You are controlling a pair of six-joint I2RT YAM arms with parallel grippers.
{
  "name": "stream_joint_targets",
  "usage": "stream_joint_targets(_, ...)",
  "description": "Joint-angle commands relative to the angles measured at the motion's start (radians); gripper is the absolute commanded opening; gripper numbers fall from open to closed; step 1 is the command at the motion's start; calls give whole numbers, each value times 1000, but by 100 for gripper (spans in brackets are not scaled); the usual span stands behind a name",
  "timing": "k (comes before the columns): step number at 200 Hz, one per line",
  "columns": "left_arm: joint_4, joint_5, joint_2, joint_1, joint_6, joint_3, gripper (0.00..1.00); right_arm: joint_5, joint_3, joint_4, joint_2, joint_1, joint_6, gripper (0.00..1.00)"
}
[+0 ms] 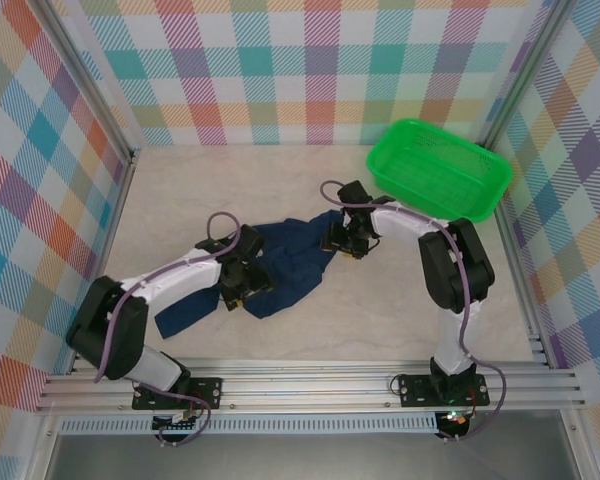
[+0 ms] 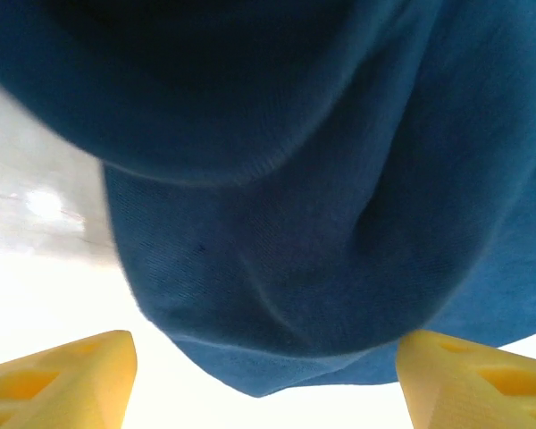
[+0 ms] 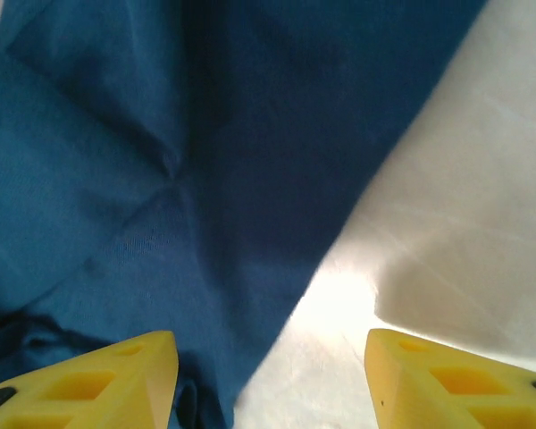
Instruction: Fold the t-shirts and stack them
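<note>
A dark navy t-shirt (image 1: pixel 290 262) lies crumpled and spread unevenly on the pale table (image 1: pixel 180 190), between the two arms. My left gripper (image 1: pixel 242 283) is low over its near-left part. In the left wrist view a rounded fold of the t-shirt (image 2: pixel 295 223) hangs just ahead of the left gripper (image 2: pixel 266 380), whose yellow fingers (image 2: pixel 71 375) stand wide apart, open. My right gripper (image 1: pixel 342 240) is at the shirt's right edge. In the right wrist view the right gripper (image 3: pixel 270 380) straddles the cloth edge (image 3: pixel 161 179), open, with one finger (image 3: pixel 107 384) over fabric and the other over bare table.
A green mesh basket (image 1: pixel 375 160) stands at the back right of the table. Checked walls close in the left, back and right sides. A metal rail runs along the near edge by the arm bases.
</note>
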Motion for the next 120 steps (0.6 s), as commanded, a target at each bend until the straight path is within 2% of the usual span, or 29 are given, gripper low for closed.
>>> stream_joint_targets(1, 46, 43, 42, -25, -6, -1, 71, -7, 78, -34, 56, -1, -30, 54)
stream_joint_targets(20, 90, 36, 97, -28, -8, 9, 57, -24, 115, -32, 112, -1, -32, 49)
stream_joint_targets(39, 102, -31, 131, -28, 6, 55, 33, -38, 147, -30, 147, -1, -25, 38)
stream_joint_targets(50, 101, -66, 135, -28, 19, 91, 18, -49, 159, -21, 160, -1, -18, 28)
stream_joint_targets(65, 79, -116, 107, -28, 39, 143, 0, -38, 179, -22, 161, -1, -13, 7)
stream_joint_targets(73, 57, -151, 74, -28, 50, 174, 0, -13, 182, -27, 142, -1, -10, 0)
stream_joint_targets(120, -57, -307, -195, 26, 95, 339, 0, 141, 172, -39, -115, -28, -16, 0)
